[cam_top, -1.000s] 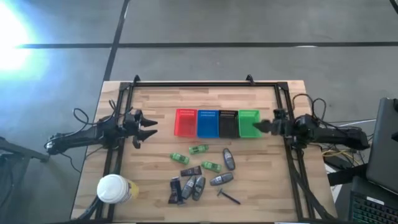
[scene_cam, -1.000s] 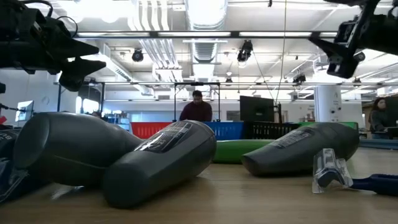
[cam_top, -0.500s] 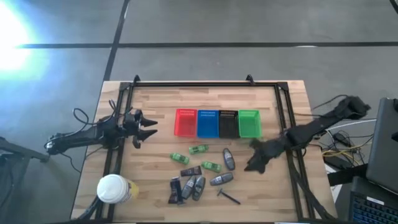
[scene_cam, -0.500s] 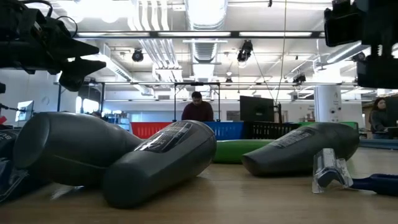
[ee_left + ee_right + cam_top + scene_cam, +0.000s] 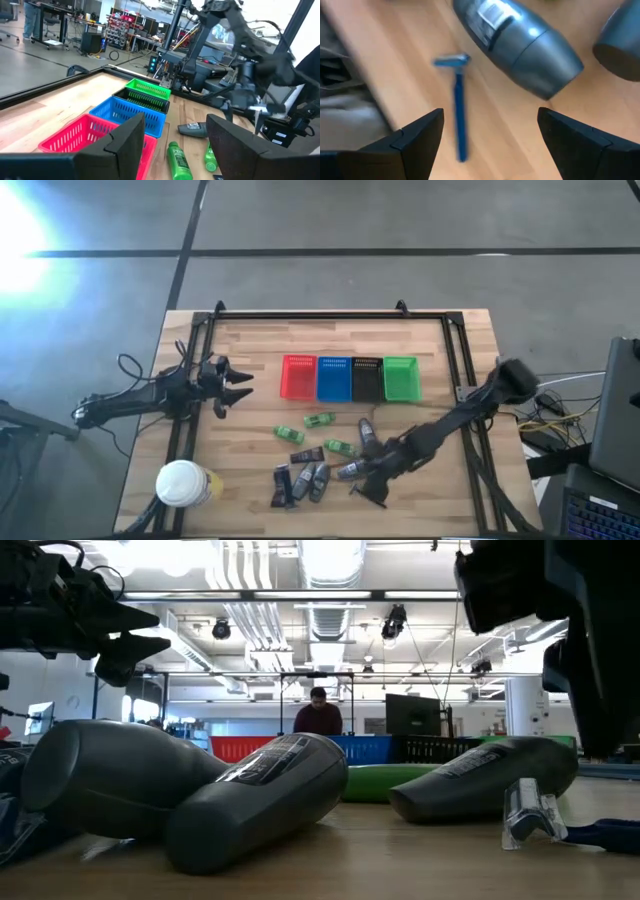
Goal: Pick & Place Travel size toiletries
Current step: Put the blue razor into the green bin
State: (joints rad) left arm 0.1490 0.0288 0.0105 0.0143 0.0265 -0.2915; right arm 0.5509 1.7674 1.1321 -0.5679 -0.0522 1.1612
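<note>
Right claw (image 5: pixel 485 145) fingers apart, empty, razor (image 5: pixel 457 105) just ahead. Left claw (image 5: pixel 238 385) apart, idle. I judge all toiletries still on desk (image 5: pixel 250 350); baskets (image 5: pixel 350 378) unfilled.

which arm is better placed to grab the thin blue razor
Right. The right gripper hangs open directly over the thin blue razor beside a grey oval bottle, while the left gripper waits open near the red slotted basket, well away from it.

Robotics lab (ceiling ducts (image 5: pixel 240 590), equipment racks (image 5: pixel 127 22), monitors (image 5: pixel 412 715))
</note>
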